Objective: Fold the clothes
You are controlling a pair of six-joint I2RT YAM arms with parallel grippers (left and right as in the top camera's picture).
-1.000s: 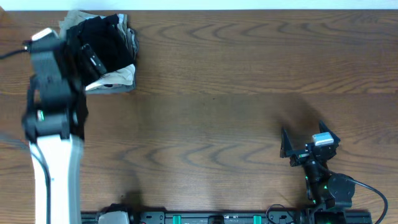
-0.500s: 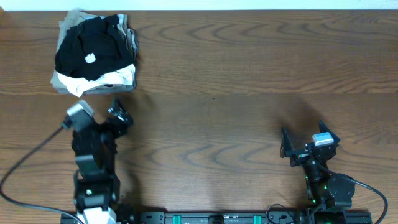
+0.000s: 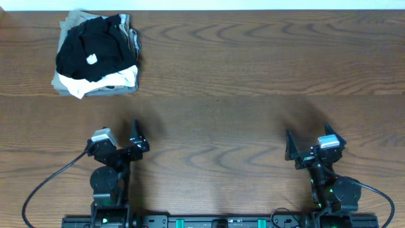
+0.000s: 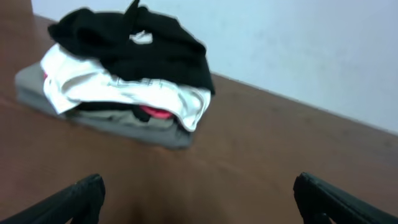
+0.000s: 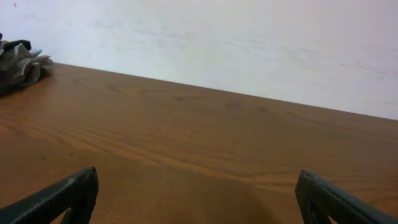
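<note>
Two grippers released, empty: left gripper, right gripper. Overhead I see black shirt over white garment; its red print only left wrist shows.

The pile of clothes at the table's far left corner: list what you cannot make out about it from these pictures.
Black shirt: sleeves and outline lost, bunched up in overhead; blurred in left wrist view.
White garment: mostly covered by the shirt; print unreadable.
Grey-olive garments: their number, buried underneath.
Right wrist view: pile cut off by the left edge.
</note>
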